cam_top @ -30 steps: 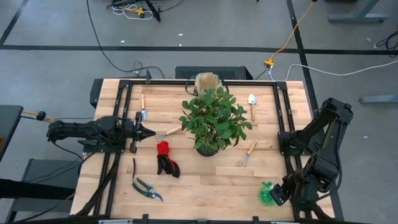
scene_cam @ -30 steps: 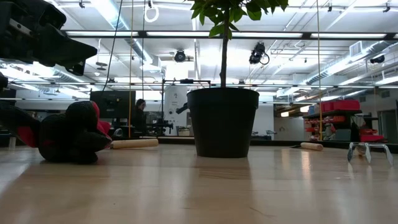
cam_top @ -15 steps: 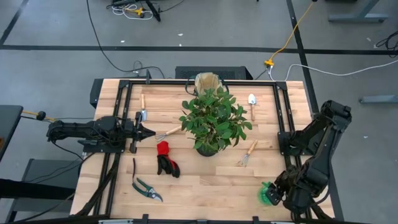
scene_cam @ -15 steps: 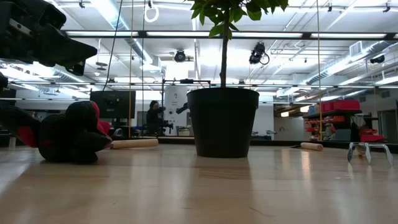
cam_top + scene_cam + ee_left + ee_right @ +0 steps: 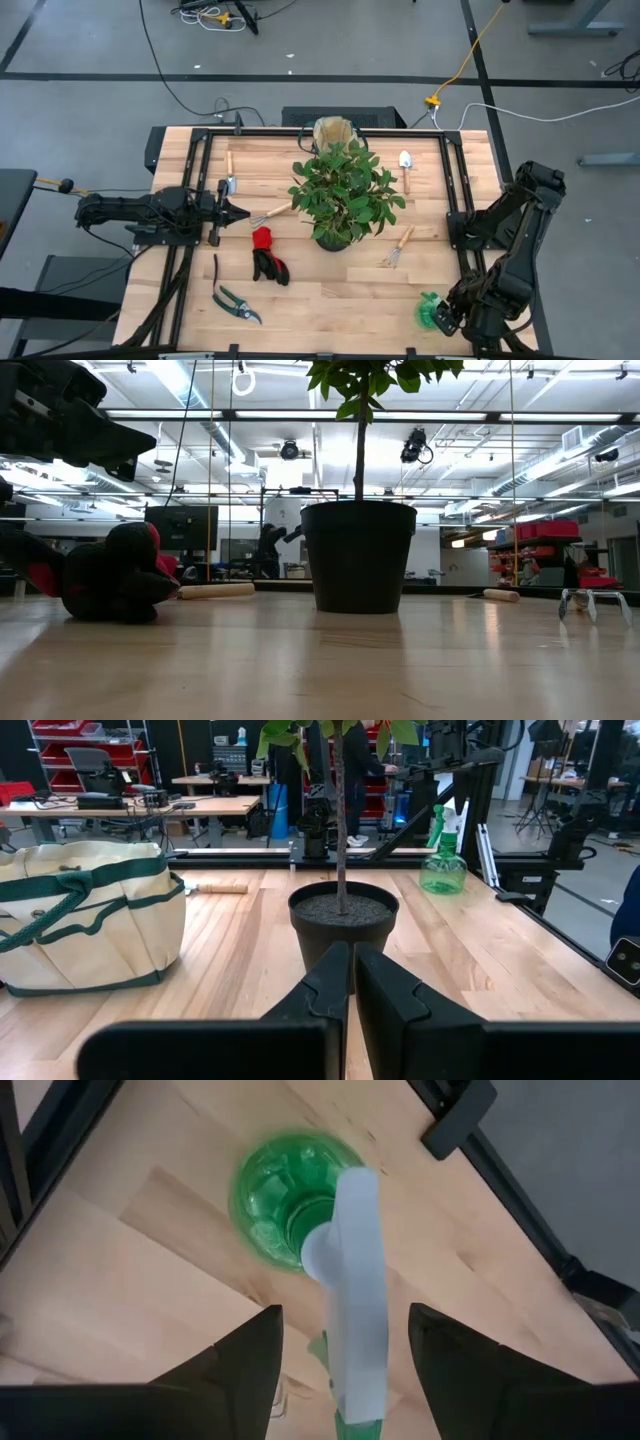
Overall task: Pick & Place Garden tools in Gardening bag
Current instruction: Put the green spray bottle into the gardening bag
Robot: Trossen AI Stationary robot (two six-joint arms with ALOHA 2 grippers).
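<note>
Garden tools are mostly still lying loose on the table [image 5: 330, 300], and our right gripper [image 5: 342, 1348] is hanging right over the green spray bottle [image 5: 300, 1210] at the near right corner. Its 2 fingers [image 5: 235, 1370] are spread apart, one on each side of the bottle's white trigger head, and from what we can see they aren't squeezing it. In the high view that same bottle [image 5: 429, 311] sits just beside the right gripper [image 5: 452, 318].

Over on the other side, our left gripper [image 5: 352, 970] is pinched shut on nothing, parked at the left edge of the table and pointing toward the potted plant [image 5: 343, 920]. The high view shows it [image 5: 243, 212] close to a hand rake [image 5: 270, 212] that lies between it and the plant [image 5: 343, 195].

Moving outward: the red-and-black gloves [image 5: 267, 255] sit near the middle, with the pruning shears [image 5: 234, 298] closer to the near edge. 1 trowel [image 5: 229, 172] is by the left rail, another trowel [image 5: 405, 168] is on the far right side, and a 2nd hand rake [image 5: 397, 247] lies right of the pot.

The gardening bag [image 5: 334, 131] stands at the far edge, behind the plant. From the left wrist it [image 5: 85, 915] shows as cream fabric with green trim and handles.
</note>
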